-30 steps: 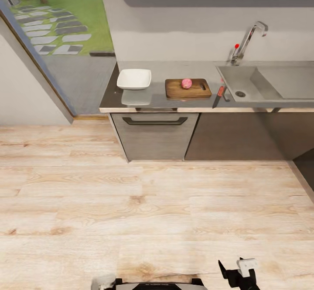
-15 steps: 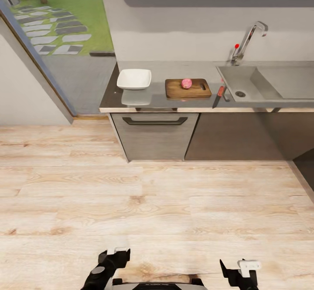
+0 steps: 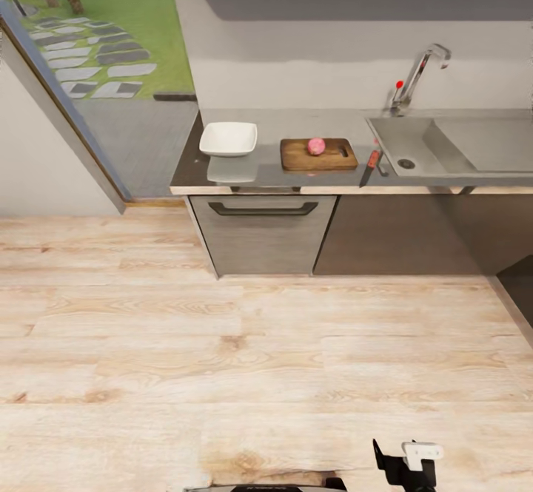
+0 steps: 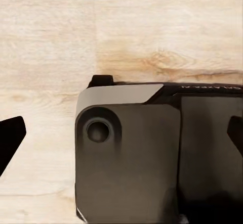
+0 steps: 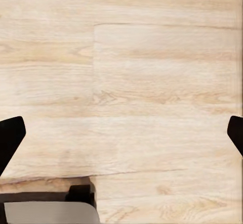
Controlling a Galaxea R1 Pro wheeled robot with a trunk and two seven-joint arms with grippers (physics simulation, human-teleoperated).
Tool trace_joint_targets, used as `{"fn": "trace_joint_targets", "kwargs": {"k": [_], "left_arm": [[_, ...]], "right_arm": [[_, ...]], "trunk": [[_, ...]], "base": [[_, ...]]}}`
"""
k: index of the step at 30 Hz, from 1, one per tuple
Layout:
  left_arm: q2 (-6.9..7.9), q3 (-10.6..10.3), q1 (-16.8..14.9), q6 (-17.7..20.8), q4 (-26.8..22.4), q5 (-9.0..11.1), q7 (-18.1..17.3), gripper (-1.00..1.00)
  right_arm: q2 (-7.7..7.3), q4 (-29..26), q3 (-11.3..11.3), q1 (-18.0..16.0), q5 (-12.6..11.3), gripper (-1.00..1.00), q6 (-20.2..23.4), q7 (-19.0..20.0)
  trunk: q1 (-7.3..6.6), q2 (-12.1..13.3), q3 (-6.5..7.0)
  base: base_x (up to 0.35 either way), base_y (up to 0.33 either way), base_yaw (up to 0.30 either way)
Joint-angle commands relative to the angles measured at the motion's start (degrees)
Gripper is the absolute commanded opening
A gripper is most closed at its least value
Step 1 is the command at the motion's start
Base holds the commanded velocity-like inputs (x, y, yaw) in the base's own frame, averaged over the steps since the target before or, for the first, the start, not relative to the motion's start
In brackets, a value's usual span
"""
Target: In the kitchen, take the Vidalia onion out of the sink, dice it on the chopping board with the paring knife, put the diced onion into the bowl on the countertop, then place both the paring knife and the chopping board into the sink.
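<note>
Nearest, the right gripper [image 3: 403,462] hangs low over the pale wooden floor [image 3: 266,359], and in its wrist view the two dark fingertips [image 5: 10,138] sit wide apart with nothing between them; the left gripper [image 4: 121,133] likewise shows spread tips over the robot's own dark base [image 4: 131,163] and holds nothing. Well beyond the bare planks runs the countertop [image 3: 266,170], still far from either arm. Near its left end sits the bowl [image 3: 228,138]; beside that, toward the middle, lies the chopping board [image 3: 318,154] with the Vidalia onion [image 3: 316,146] resting on it, whole and uncut. The paring knife [image 3: 370,165] lies just past the board's right end, by the sink's near-left corner, its blade pointing toward the front edge. The sink [image 3: 444,144] takes up the right end. The likely risk: the knife lies so near the front edge that a careless reach could nudge it off, and a bumped board could set the round onion rolling.
</note>
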Motion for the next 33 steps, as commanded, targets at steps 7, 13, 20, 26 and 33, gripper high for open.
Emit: {"fn": "trace_joint_targets", "kwargs": {"k": [7, 13, 20, 26, 33], "left_arm": [[0.24, -0.48, -0.02, -18.59, 13.35, 0.63, 0.45, 1.00], [1.14, -0.52, -0.02, -21.31, 15.31, 0.91, 0.51, 1.00], [1.22, -0.55, 0.00, -21.52, 15.62, 1.07, 0.54, 1.00], [1.21, -0.53, -0.02, -21.54, 16.31, 1.09, 0.55, 1.00], [1.07, -0.56, -0.02, -21.54, 16.75, 1.09, 0.54, 1.00]], "right_arm": [[0.02, 0.00, -0.52, -0.03, 0.42, 1.00, -0.24, -1.57], [-0.01, -0.03, -0.52, -0.03, 0.42, 1.00, -0.27, -1.72], [-0.05, -0.03, -0.52, -0.05, 0.42, 1.00, -0.27, -2.04], [-0.06, -0.03, -0.52, -0.03, 0.42, 1.00, -0.27, -2.15], [-0.01, -0.03, -0.52, -0.03, 0.42, 1.00, -0.27, -2.59]], "trunk": [[0.03, -0.08, 0.59], [0.03, -0.08, 1.15], [0.03, -0.08, 1.81], [0.03, -0.08, 2.38], [0.03, -0.08, 3.03]], "base": [[0.000, 0.000, 0.000], [0.000, 0.000, 0.000], [0.000, 0.000, 0.000], [0.000, 0.000, 0.000], [0.000, 0.000, 0.000]]}}
